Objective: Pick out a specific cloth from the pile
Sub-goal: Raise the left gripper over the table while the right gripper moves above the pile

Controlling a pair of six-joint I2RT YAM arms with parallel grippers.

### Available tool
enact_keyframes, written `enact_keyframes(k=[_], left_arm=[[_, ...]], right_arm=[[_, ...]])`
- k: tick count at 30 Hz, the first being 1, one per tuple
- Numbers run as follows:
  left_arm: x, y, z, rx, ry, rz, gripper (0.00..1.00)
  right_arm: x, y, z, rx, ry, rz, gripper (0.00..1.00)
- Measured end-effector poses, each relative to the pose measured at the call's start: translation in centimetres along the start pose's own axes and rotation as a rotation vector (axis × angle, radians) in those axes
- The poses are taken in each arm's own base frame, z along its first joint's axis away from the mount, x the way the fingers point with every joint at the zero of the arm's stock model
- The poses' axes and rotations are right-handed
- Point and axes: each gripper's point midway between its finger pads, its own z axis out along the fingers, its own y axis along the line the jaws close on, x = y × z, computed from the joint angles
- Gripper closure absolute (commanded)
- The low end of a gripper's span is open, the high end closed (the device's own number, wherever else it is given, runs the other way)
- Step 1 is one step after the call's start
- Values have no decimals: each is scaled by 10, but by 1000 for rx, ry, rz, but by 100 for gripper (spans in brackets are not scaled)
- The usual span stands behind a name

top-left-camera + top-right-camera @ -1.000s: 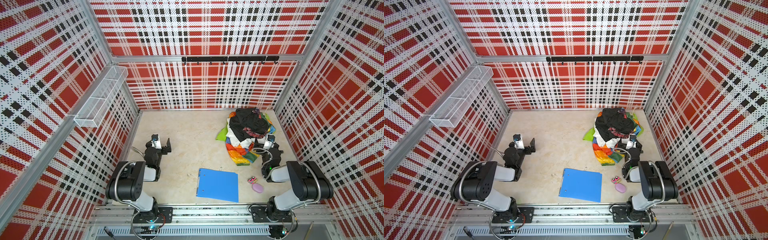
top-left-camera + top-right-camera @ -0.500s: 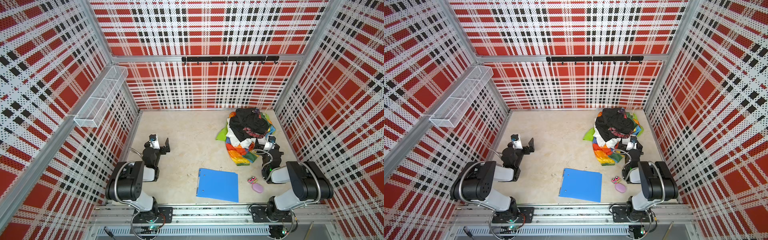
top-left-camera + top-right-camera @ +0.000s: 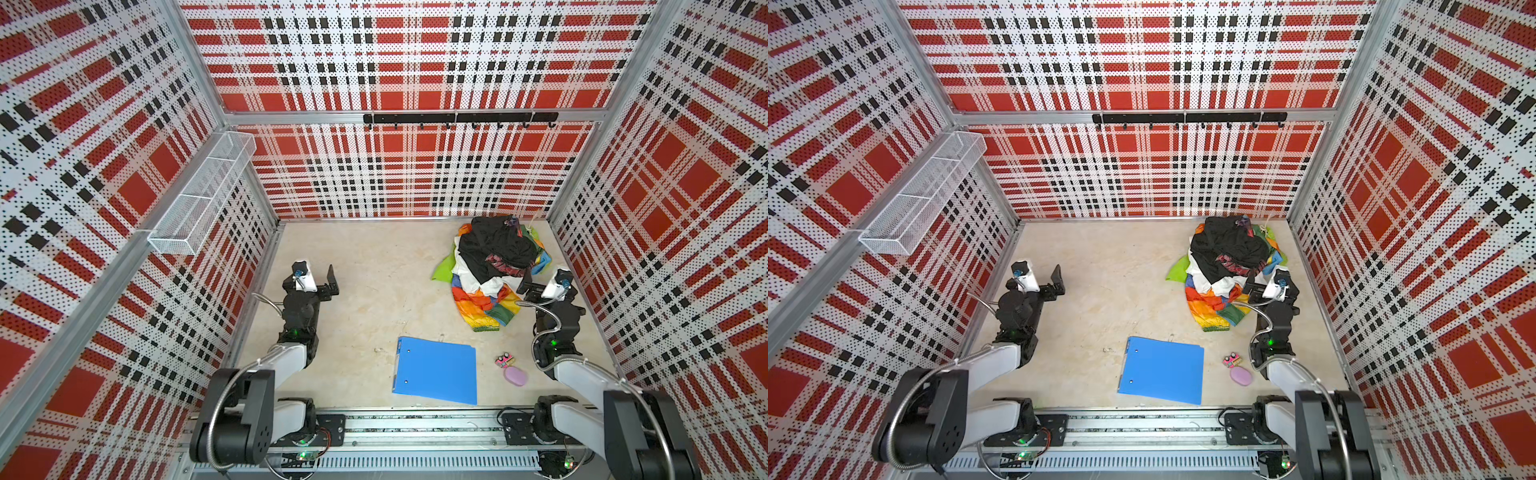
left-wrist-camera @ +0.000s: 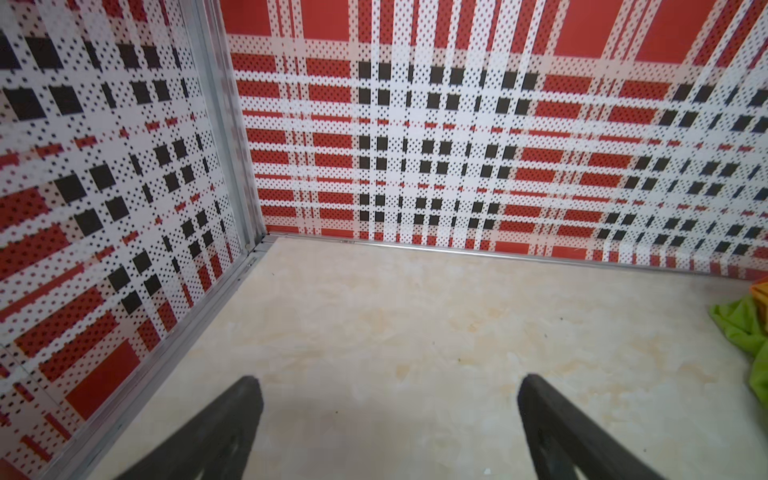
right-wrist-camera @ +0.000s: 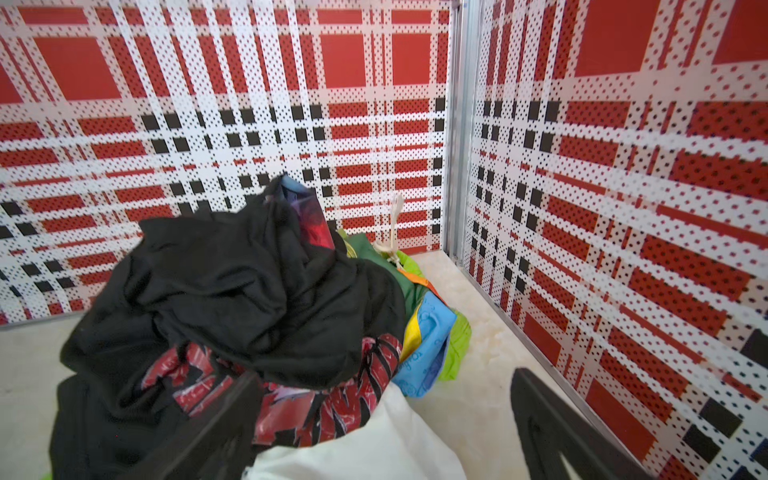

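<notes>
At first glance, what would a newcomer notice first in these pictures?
First come the red, white and black plaid walls on all sides. Next is the pile of clothes in the far right corner of the floor, with the rainbow cloth spilling out of its near side. Last is the blue folder, which lies flat near the front, right of the middle.

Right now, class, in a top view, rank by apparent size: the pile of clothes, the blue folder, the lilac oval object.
Largest: the pile of clothes.
Then the blue folder, plainly smaller.
Smallest by far: the lilac oval object.
</notes>
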Motion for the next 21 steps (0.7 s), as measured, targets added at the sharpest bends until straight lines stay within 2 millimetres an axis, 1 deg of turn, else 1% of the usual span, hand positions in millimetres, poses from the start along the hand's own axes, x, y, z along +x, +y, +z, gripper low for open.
enact_keyframes(k=[4, 6, 8, 11, 14, 17, 19, 21], left_arm=[[-42, -28, 2, 59, -24, -64, 1], [-64, -48, 4, 105, -31, -94, 1], [-83, -71, 5, 164, -23, -114, 1], [-109, -110, 3, 272, 2, -128, 1], [-131, -146, 0, 385, 31, -130, 1], [-142, -177, -5, 520, 85, -118, 1], [-143, -194, -7, 607, 138, -94, 1], [-138, -209, -12, 689, 195, -62, 1]], right_arm=[[-31, 5, 0, -19, 1, 47, 0], [-46, 9, 2, -33, 8, 72, 0], [-58, 13, 5, -44, 27, 98, 0], [-68, 17, 11, -43, 82, 142, 0], [-73, 19, 19, -27, 152, 181, 0], [-72, 23, 28, -19, 227, 205, 0], [-66, 26, 32, -21, 271, 213, 0], [-56, 29, 32, -28, 321, 216, 0]])
